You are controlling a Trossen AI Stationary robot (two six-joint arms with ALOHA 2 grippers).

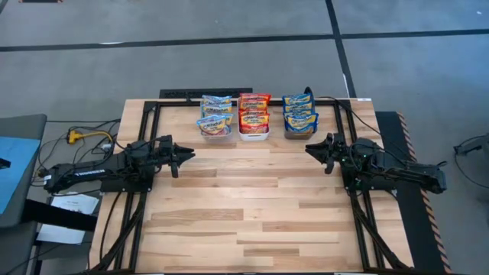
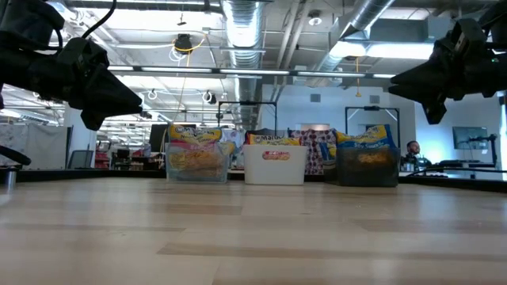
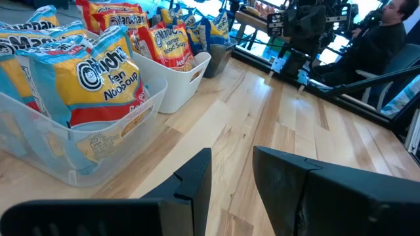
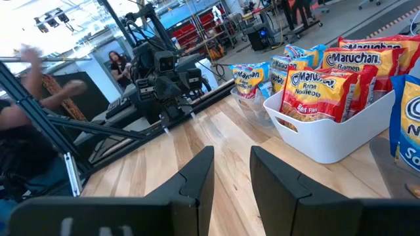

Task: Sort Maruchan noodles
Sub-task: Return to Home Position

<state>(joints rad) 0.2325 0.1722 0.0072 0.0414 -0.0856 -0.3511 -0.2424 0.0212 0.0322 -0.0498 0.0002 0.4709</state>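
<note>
The Maruchan noodles stand on edge in three bins along the table's far edge. Pale blue-trimmed packets [image 1: 215,114] fill the clear bin [image 1: 216,134]. Red-trimmed packets [image 1: 254,111] fill the white bin [image 1: 254,136]. Blue-trimmed packets [image 1: 299,111] fill the grey bin [image 1: 298,135]. My left gripper [image 1: 187,155] hovers at the table's left side, level and pointing inward across the table. It is open with nothing between its fingers [image 3: 197,177]. My right gripper [image 1: 309,149] hovers at the right side in the same way, open and holding nothing [image 4: 233,164].
Bare wooden tabletop [image 1: 244,206] spreads between the arms and toward the near edge. Black frame rails [image 1: 145,114] run along the table's left, right and far sides. Cables and a yellow plug [image 1: 75,136] lie off the left side. People [image 4: 33,111] sit beyond the table.
</note>
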